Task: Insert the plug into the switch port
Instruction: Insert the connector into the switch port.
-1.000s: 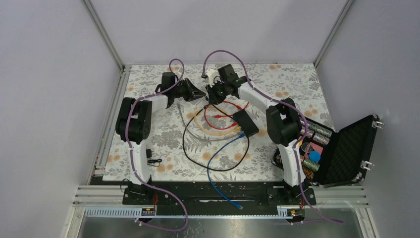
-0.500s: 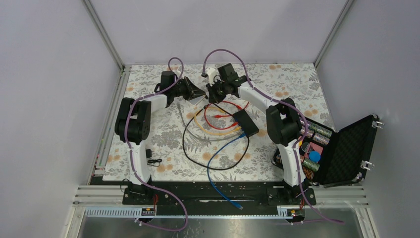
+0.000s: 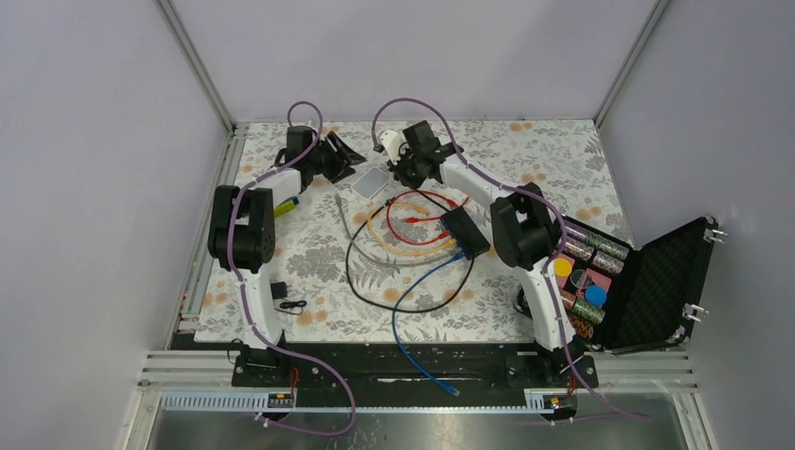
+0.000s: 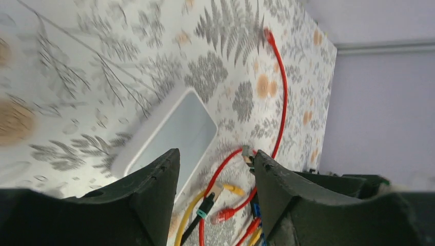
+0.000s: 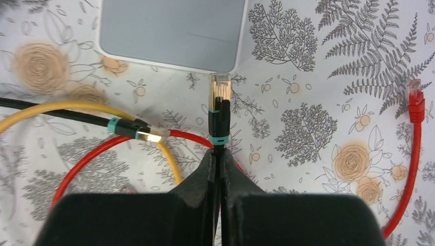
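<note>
**Plug is pointing away from the switch**

The jaws of the right arm point(image 3: 473, 183) are pressing fully together on the rear end of the plug point(image 5: 219, 97). The plug is sticking straight out ahead of them, with its long axis in line with the jaws. Its tip is nearly touching a corner of the white box point(image 5: 172, 31), which is not the target. The switch point(image 3: 466, 232) is lying on the worktop point(image 3: 562, 159) closer to the arm bases, behind this wrist, and its sockets are not showing clearly. I judge the plug is needing a turn back toward it. The right arm is the nearer one. The jaws of the left arm point(image 3: 272, 183) are standing partly apart near the white box, holding nothing.
</note>
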You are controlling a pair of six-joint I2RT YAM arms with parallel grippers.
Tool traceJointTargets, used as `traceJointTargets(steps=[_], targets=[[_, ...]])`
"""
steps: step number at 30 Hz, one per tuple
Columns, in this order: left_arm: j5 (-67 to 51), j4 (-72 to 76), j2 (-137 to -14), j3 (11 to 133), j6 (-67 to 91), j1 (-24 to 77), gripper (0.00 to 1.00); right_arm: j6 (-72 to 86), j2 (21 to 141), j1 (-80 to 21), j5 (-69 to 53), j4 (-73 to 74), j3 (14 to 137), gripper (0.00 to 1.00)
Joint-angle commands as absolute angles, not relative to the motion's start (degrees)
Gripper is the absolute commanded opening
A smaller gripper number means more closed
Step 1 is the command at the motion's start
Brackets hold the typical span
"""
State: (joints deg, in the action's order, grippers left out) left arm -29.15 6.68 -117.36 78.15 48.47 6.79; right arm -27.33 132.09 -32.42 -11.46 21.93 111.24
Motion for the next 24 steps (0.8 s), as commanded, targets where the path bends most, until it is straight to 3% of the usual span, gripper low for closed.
traceJointTargets(steps=[1,14,24], targets=[[-24.8,2.5,-119.1,85.9,45.8,5.7,0.55,-32.9,135.9,-33.2,-6.4,25.9,118.9,0.0],[-26.2,2.1,-125.9,88.3,50.5,5.2,0.5,-40.9,139.8,-33.9,-5.3,30.7,122.9,0.0],[-27.9,3.5,-123.1,80.9,52.6,5.2,0.44,-46.2,142.8,-35.9,-2.0,33.3,125.3,0.0]])
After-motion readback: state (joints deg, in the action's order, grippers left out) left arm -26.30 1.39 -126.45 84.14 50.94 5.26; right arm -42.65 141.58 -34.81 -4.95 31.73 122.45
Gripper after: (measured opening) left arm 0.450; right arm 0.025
